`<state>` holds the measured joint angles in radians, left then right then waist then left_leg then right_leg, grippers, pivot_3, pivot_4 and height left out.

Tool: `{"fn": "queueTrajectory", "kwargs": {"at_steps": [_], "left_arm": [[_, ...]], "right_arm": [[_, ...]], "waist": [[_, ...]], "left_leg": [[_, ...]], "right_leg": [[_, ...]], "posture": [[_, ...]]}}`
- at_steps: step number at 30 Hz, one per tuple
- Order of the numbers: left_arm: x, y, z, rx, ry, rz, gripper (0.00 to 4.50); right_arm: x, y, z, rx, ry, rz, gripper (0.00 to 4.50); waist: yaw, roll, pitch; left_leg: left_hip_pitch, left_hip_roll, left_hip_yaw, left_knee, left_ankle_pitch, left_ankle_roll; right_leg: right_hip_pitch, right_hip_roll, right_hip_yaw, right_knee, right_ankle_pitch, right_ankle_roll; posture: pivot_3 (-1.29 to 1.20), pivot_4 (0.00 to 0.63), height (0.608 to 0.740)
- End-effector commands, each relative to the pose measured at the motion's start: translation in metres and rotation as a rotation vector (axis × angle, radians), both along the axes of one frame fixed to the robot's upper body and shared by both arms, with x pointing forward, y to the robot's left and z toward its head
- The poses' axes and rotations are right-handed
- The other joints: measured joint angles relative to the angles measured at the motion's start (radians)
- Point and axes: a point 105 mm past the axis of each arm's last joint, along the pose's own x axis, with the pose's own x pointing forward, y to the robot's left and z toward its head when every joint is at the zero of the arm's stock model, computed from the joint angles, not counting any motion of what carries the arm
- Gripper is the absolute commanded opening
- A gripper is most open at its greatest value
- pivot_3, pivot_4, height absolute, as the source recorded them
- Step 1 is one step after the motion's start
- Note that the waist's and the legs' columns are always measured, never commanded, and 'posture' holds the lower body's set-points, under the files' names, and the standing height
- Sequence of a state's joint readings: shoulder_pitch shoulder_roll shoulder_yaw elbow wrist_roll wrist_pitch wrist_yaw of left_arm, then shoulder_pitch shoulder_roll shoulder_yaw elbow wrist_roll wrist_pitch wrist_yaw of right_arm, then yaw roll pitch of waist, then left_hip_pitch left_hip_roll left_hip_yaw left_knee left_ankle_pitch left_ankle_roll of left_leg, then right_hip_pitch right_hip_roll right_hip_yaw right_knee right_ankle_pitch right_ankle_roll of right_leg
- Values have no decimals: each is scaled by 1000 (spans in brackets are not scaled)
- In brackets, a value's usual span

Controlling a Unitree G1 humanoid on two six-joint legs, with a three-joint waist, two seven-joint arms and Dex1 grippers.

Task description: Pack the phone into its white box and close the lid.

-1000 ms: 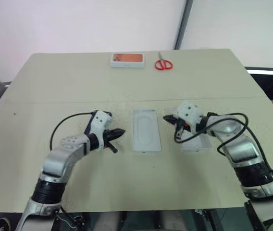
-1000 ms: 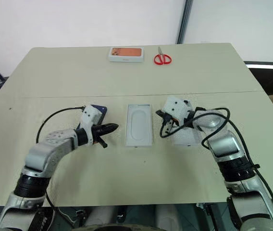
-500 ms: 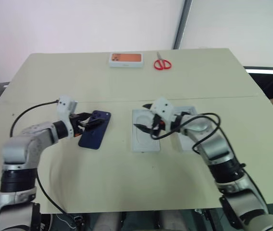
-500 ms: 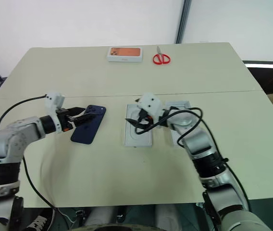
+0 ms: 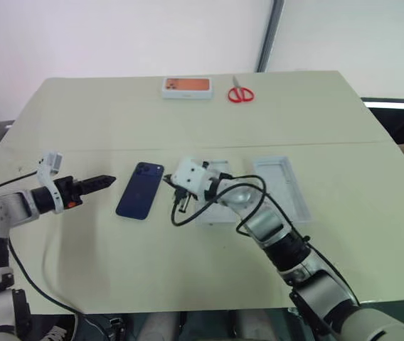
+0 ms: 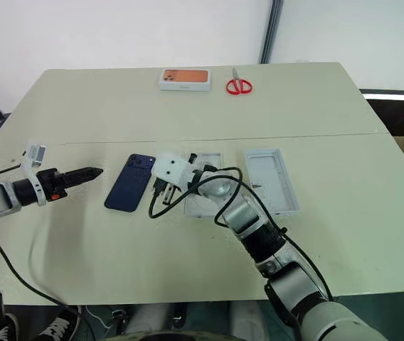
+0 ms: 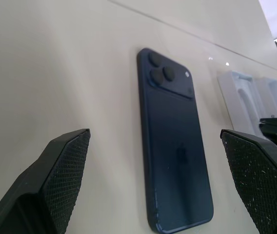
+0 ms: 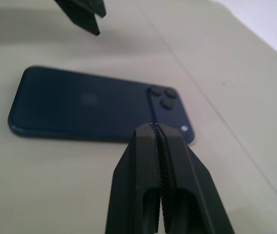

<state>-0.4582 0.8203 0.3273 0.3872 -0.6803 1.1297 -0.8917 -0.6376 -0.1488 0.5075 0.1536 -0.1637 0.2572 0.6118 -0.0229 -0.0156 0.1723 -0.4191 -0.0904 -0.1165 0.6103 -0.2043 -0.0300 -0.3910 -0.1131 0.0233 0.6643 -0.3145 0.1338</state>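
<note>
Red scissors (image 5: 242, 94), orange-pictured box (image 5: 187, 87)

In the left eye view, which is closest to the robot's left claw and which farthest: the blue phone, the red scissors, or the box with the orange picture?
From the left gripper:
1. The phone, lying on the table just beside its tips, toward the middle.
2. The box with the orange picture, at the table's far edge.
3. The scissors, also at the far edge, further toward the robot's right.
</note>
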Motion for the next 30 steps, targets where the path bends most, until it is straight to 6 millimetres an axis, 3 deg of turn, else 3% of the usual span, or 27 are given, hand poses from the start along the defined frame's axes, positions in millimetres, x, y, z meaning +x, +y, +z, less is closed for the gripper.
{"fn": "queueTrajectory", "kwargs": {"at_steps": [1,6,12,18,30], "left_arm": [[3,-6,1,-28,7,-33,4500],[8,-20,-21,22,72,-89,4500],[11,-38,-29,33,89,-151,4500],[11,-51,-33,34,99,-185,4500],[-2,-98,-43,-106,157,-295,4500]], "right_arm": [[1,11,-4,-68,-30,18,31],[0,21,-20,-148,-10,38,31],[-4,29,-35,-179,125,27,31],[-4,31,-36,-251,127,36,31],[3,24,-38,-261,120,-3,31]], "waist": [[0,0,0],[5,0,-1],[8,0,-3],[8,1,-7],[11,5,-14]], "left_leg": [[0,0,0,0,0,0],[0,0,-1,1,0,-1],[1,-1,-1,1,1,-1],[1,-1,-1,1,0,-1],[2,-1,-1,1,0,0]], "right_leg": [[0,0,0,0,0,0],[0,0,0,1,0,0],[1,0,0,1,0,0],[2,0,0,1,0,0],[3,0,0,1,0,0]], "posture": [[0,150,740],[0,150,740],[0,150,740],[0,150,740],[0,150,740]]}}
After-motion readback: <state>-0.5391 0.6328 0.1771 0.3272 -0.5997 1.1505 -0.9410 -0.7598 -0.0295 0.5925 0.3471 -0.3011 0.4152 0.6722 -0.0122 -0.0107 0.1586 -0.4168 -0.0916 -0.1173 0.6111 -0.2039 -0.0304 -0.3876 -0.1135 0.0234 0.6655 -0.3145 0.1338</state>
